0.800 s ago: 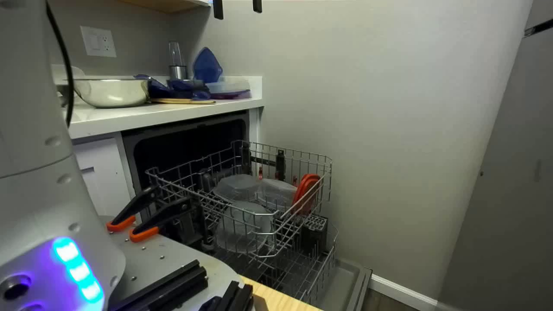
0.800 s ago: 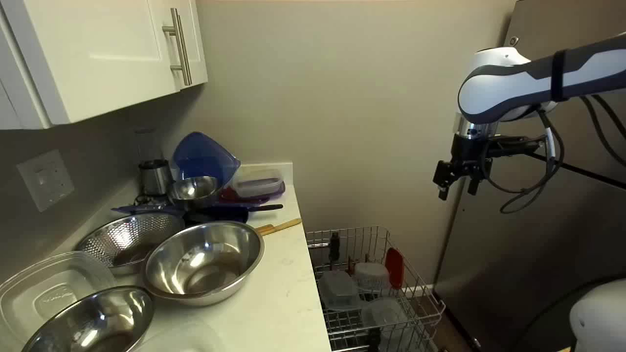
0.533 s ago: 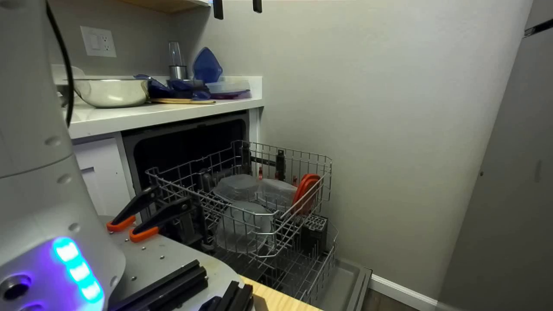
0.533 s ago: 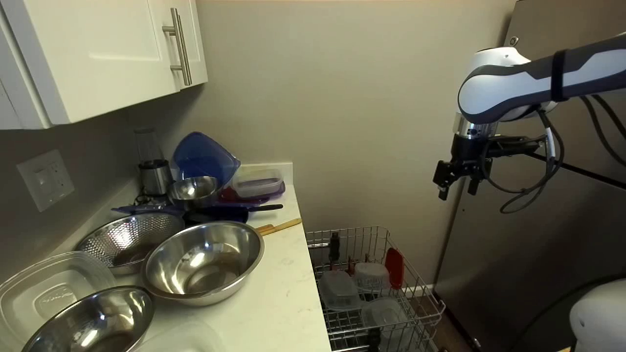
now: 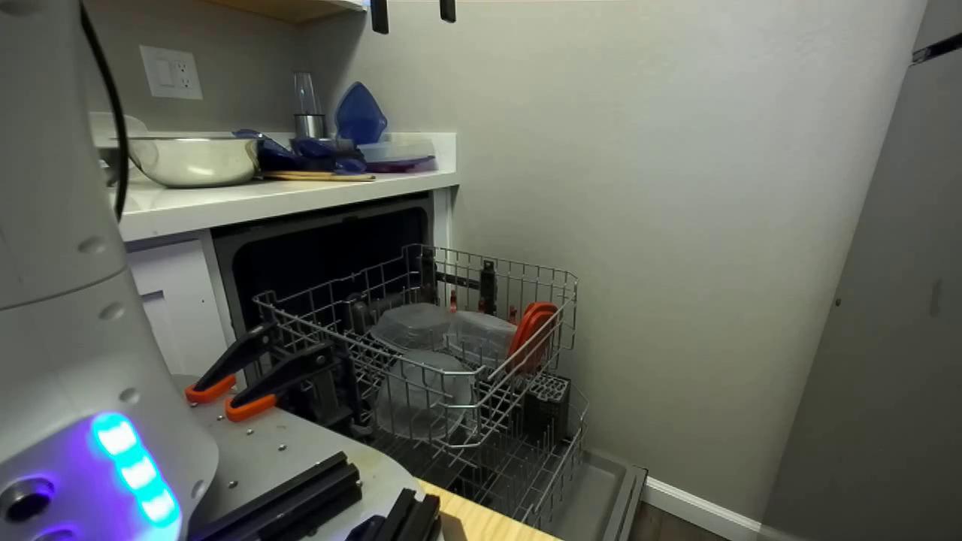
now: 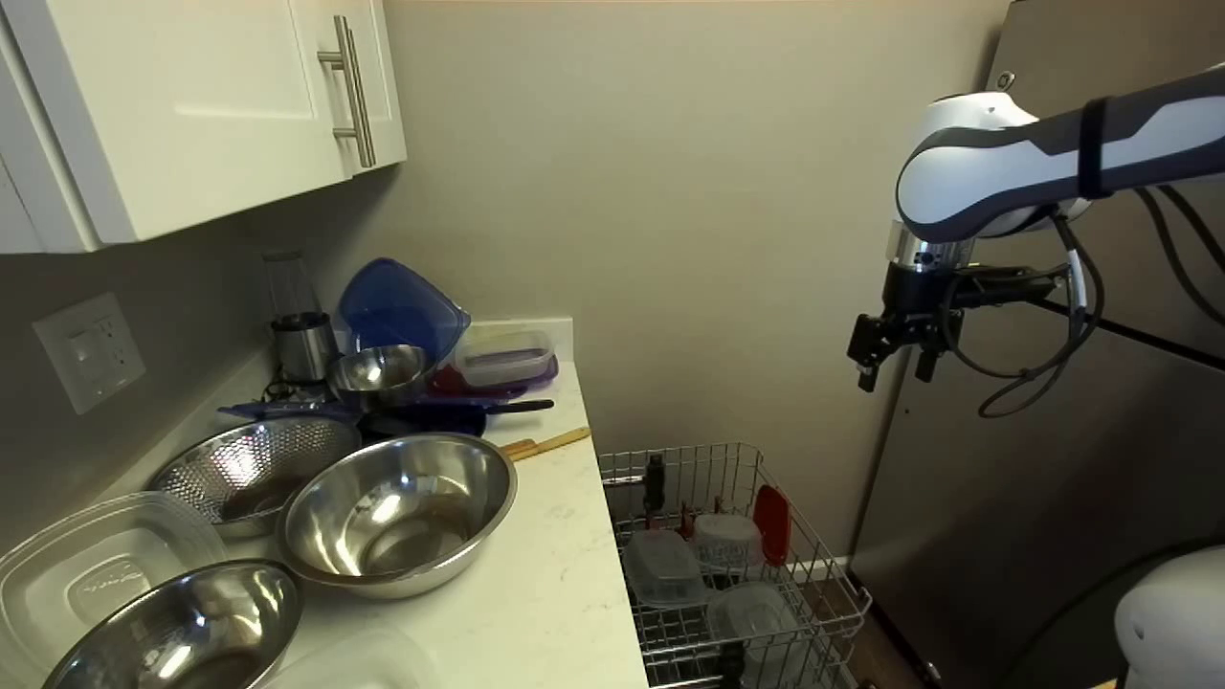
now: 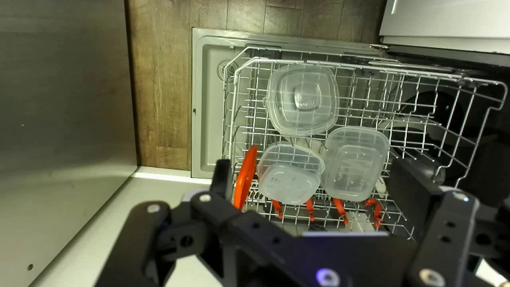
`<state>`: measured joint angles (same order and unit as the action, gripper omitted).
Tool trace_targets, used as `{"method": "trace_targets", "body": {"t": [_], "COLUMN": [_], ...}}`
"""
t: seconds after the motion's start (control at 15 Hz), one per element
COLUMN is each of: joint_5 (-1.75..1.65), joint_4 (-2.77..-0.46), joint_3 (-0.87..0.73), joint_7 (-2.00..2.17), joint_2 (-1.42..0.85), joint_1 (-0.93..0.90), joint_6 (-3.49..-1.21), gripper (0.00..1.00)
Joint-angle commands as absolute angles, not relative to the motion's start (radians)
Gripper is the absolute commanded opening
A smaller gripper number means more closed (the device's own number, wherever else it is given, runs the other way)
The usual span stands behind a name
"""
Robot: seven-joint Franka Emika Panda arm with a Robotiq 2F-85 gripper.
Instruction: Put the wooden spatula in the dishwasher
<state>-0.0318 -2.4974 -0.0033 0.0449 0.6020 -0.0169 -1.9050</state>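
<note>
and there lies the wooden spatula, flat on the worktop just beside the big steel bowl, long axis slanting away from the bowl's rim, one end pointing out at the worktop's edge! which end is the blade, i can't tell. my tool hangs well apart, jaws spread wide, above the open dishwasher.

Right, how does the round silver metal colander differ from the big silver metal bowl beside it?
The colander has small holes; the bowl is smooth. The bowl sits nearer the front of the white marbled counter; the colander sits farther back, partly hidden. Both are shiny.
</note>
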Motion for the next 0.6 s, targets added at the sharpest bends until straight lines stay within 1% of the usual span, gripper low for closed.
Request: {"method": "trace_targets", "body": {"t": [0.0,0.2,0.53], "joint_5": [-0.028,-0.022,-0.011], "joint_4": [-2.495,-2.466,-2.332], "joint_3": [0.004,0.025,0.162], "joint_7": [0.041,0.043,0.13], "joint_2": [0.602,0.573,0.44], "joint_1": [-0.009,-0.029,-0.106], "joint_6": [-1.903,-1.929,-2.079], "gripper": [1.0,1.0,1.0]}}
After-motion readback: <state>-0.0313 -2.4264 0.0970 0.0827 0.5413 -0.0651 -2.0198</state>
